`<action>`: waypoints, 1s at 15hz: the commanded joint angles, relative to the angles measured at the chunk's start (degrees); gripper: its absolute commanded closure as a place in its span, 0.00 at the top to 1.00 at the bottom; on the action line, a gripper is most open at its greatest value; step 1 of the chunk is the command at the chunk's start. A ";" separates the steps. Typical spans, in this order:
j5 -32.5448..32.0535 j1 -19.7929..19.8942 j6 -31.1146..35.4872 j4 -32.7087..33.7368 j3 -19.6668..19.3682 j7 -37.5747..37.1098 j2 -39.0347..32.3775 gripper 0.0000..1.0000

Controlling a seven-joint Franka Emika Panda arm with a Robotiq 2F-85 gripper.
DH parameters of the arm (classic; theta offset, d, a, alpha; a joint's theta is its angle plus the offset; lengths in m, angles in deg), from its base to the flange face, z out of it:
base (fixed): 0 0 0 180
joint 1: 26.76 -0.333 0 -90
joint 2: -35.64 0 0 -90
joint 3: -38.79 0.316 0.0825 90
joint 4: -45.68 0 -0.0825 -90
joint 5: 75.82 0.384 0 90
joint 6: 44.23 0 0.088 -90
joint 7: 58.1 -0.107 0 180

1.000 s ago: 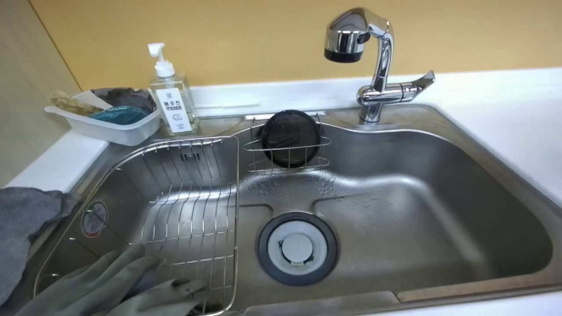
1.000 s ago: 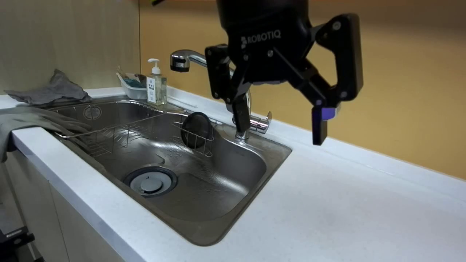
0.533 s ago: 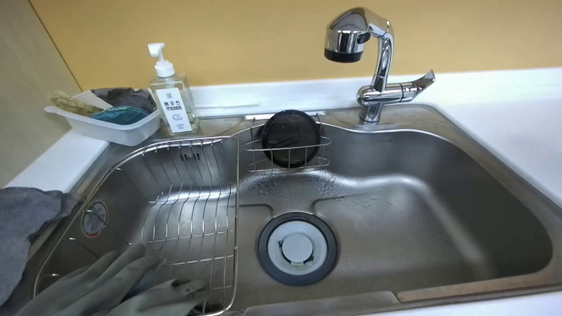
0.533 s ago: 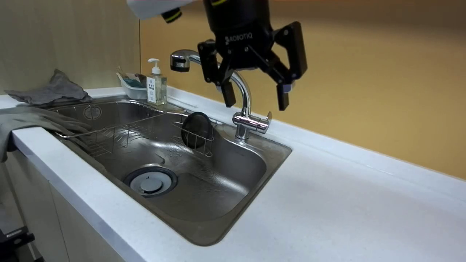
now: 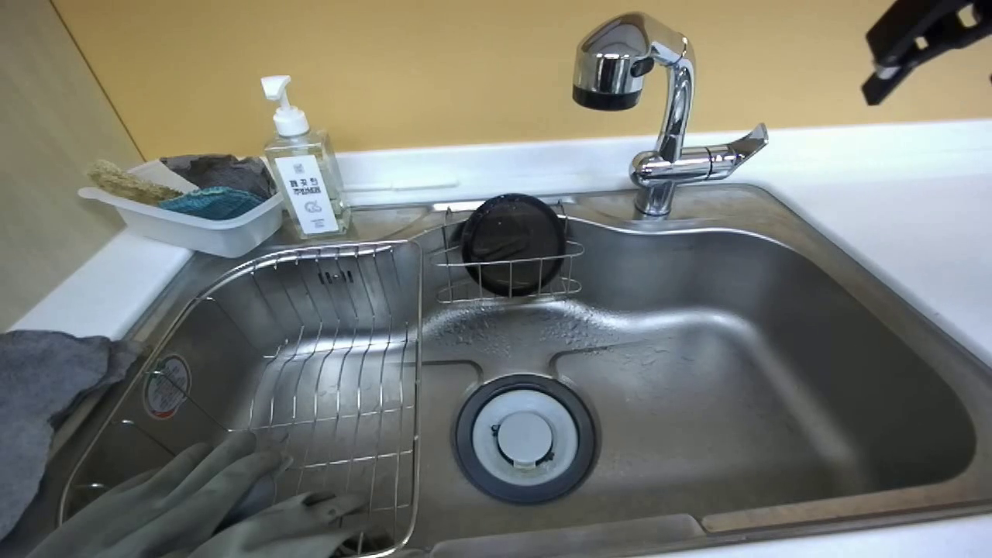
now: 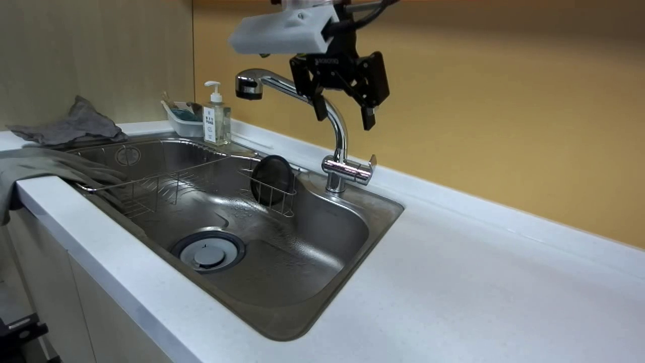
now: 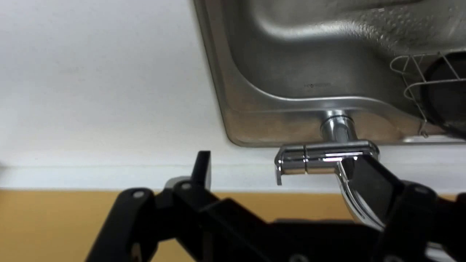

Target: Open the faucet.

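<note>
Shiny chrome round-headed faucet upright on back rim of grey steel sink. Your black gripper hangs clear, jaws apart, empty. Risk: jaw overlapping slim neck in wrist view may knock it if you lower straight, missing flat chrome lever. Since earlier frame: gripper nearer faucet, now in both exterior views.

Between the tool, its fingers held wide apart, and the lower-lying lever of the faucet, free air is left; to one side of the tool, passage is barred by the curved neck, though a gap is shown beside one fingertip in an exterior view; behind the tool, reach is bounded by the wall; away from the neck, room is given above the bench.
</note>
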 commanded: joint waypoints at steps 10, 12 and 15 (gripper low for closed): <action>-0.67 -0.20 3.04 4.02 -0.29 -1.82 -7.40 1.00; -1.19 1.26 6.51 6.48 1.48 -4.10 -11.72 1.00; -4.54 2.91 10.56 10.56 3.06 -7.65 -17.47 1.00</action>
